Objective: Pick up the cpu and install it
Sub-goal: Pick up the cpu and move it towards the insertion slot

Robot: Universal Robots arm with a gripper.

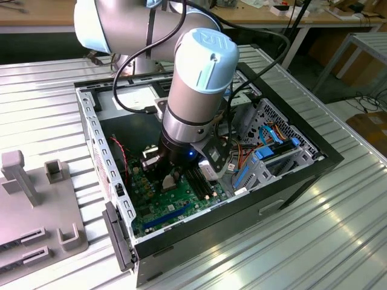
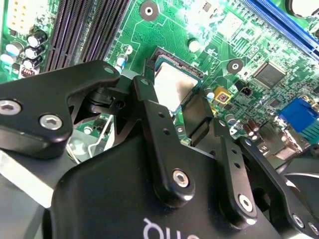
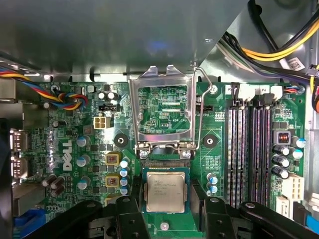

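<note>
The cpu (image 3: 165,192), a small square chip with a silver-grey top and a thin green rim, sits level between the two black fingers (image 3: 133,200) of my gripper (image 3: 165,200). The fingers press its two opposite edges, just over the black socket. A strip of socket contacts shows beyond the chip's far edge. In the second wrist view the cpu (image 2: 172,87) lies between the same fingers of the gripper (image 2: 172,95). The socket's metal load plate (image 3: 162,114) and lever stand flipped open. In the exterior view the gripper (image 1: 168,178) reaches down into the open computer case.
The green motherboard (image 3: 75,149) carries black memory slots (image 3: 249,144) beside the socket and capacitors around it. Coloured cables (image 3: 65,97) lie near one corner. The case wall (image 1: 242,199) and a drive cage (image 1: 272,157) hem the arm in. A grey fixture (image 1: 36,205) sits outside.
</note>
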